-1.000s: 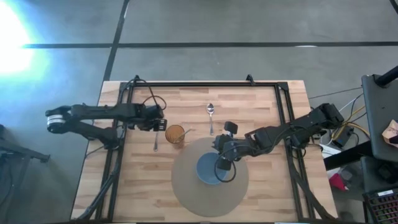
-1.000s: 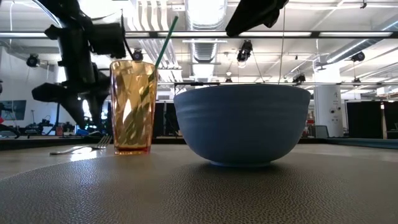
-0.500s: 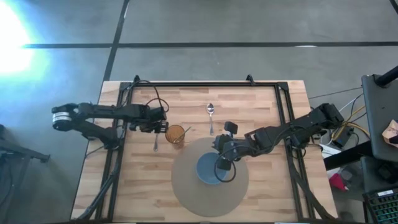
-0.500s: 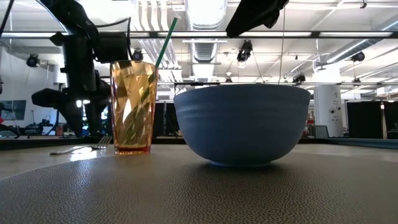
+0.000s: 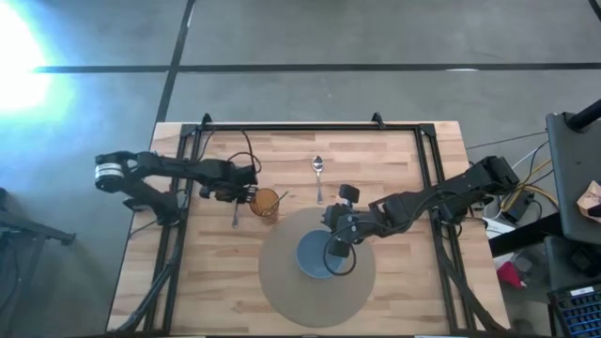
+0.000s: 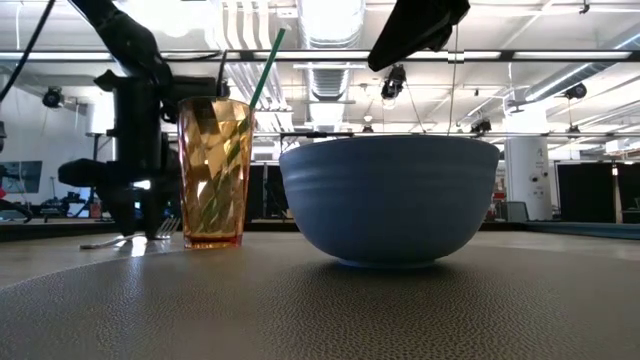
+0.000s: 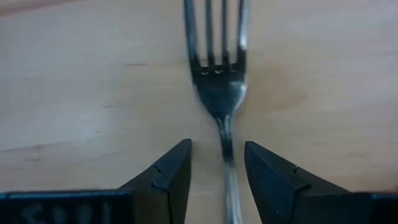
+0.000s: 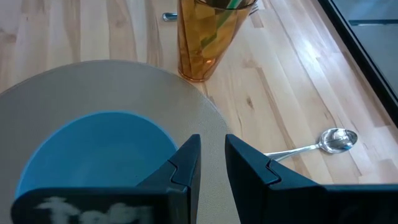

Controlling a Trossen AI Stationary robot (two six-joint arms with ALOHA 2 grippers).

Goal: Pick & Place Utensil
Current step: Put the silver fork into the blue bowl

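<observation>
Jaws parted on the left gripper, its 2 fingers straddling the fork at the neck without closing on it; the handle runs out of the wrist view. That fork lies flat on the wooden table, just left of the amber cup, tines partly hidden by it at table level. Further right, the right gripper hovers over the blue bowl, fingers narrowly apart, holding nothing.

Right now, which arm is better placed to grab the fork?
Left. The left gripper is open, its fingers straddling the fork handle. The right gripper hovers over the blue bowl.
</observation>
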